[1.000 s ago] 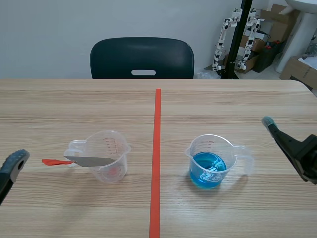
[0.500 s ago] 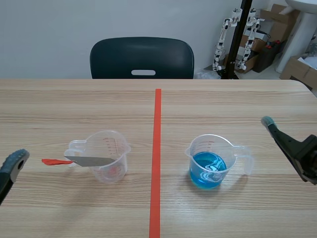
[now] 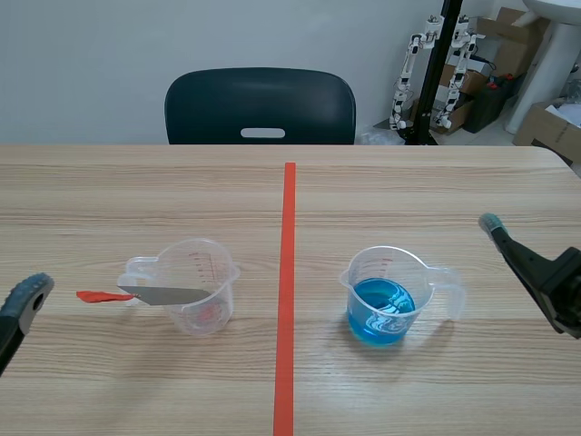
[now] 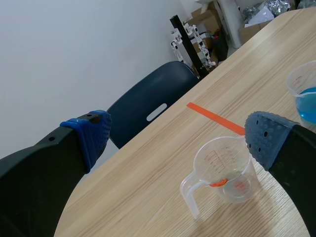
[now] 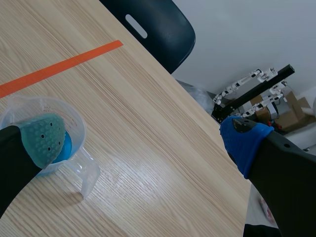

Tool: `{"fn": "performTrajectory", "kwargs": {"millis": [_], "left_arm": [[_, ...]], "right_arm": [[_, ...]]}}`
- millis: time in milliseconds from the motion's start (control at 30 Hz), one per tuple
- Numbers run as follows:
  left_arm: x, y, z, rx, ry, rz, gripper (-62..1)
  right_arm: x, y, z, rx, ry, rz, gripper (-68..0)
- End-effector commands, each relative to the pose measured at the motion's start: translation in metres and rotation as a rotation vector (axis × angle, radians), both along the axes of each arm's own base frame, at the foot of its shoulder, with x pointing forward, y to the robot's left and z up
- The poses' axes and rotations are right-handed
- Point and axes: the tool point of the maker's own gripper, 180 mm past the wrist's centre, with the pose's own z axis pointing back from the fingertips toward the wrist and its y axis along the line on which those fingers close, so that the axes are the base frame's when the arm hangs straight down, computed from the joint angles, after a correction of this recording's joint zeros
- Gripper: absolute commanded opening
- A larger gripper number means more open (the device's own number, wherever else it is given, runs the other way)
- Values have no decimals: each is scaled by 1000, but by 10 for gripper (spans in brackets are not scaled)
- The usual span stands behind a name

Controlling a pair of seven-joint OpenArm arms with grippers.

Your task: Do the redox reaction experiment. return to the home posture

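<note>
A clear measuring cup (image 3: 201,286) stands left of the red tape line, with a grey spatula (image 3: 159,295) with a red handle laid across its rim; the cup (image 4: 225,170) holds a little red residue. Right of the line a second clear cup (image 3: 388,295) holds blue liquid, and its wall (image 5: 10,108) shows beside the right finger. My left gripper (image 4: 177,131) is open, well back from the left cup at the table's left edge (image 3: 20,304). My right gripper (image 5: 143,133) is open with nothing between its fingers, off to the right of the blue cup (image 3: 522,259).
A dark chair (image 3: 260,107) stands behind the table's far edge. Cardboard boxes (image 3: 545,127) and a black stand with white parts (image 3: 434,64) sit at the back right. The red tape line (image 3: 288,291) runs down the table's middle.
</note>
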Motion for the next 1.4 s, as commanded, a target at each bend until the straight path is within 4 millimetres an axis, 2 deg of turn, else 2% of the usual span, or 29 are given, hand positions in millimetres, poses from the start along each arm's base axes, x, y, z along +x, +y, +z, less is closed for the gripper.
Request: {"fn": "performTrajectory", "kwargs": {"millis": [0,1367], "left_arm": [[0,-1,7,-17,-23,0,-43],[0,-1,7,-17,-24,0,-43]], "right_arm": [[2,5,9,0,-31,19,4],[2,4,7,-30,-33,21,4]]}}
